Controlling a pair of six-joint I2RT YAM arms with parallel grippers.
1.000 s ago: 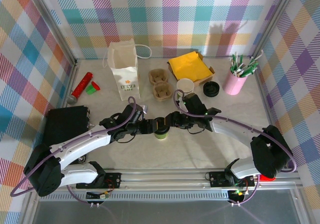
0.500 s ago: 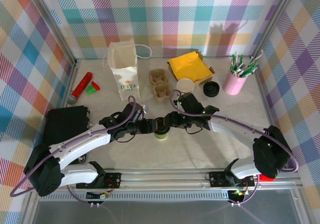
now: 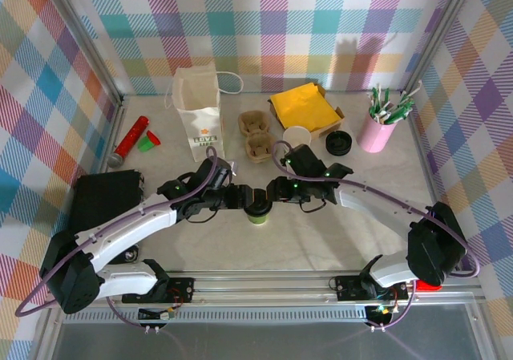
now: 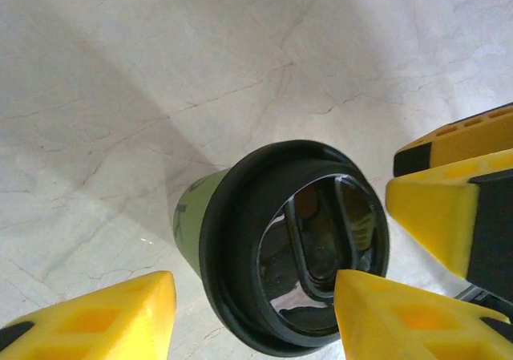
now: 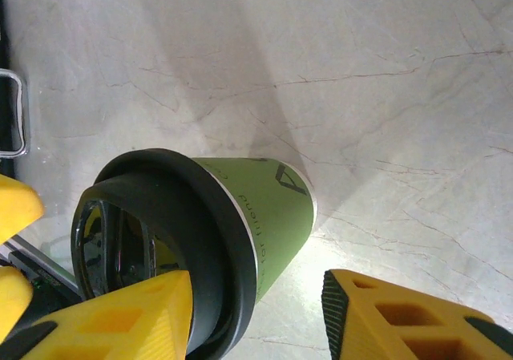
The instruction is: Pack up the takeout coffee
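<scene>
Top external: cup (image 3: pixel 258 209) unmoved, my wrists shifted slightly. Left gripper (image 4: pixel 252 312) straddles cup, right gripper (image 5: pixel 256 316) at lid's edge, jaws slack, gaps showing. No lift yet; bag (image 3: pixel 198 113) waits beyond cup.

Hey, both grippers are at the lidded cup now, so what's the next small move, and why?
Probably close the left gripper on the cup. It straddles the black lid with a gap on one side, the lid is already on, and the paper bag stands on that arm's side.

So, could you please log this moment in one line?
left gripper: open, straddling takeout coffee | right gripper: open, at lid's edge | takeout coffee: upright on table
</scene>
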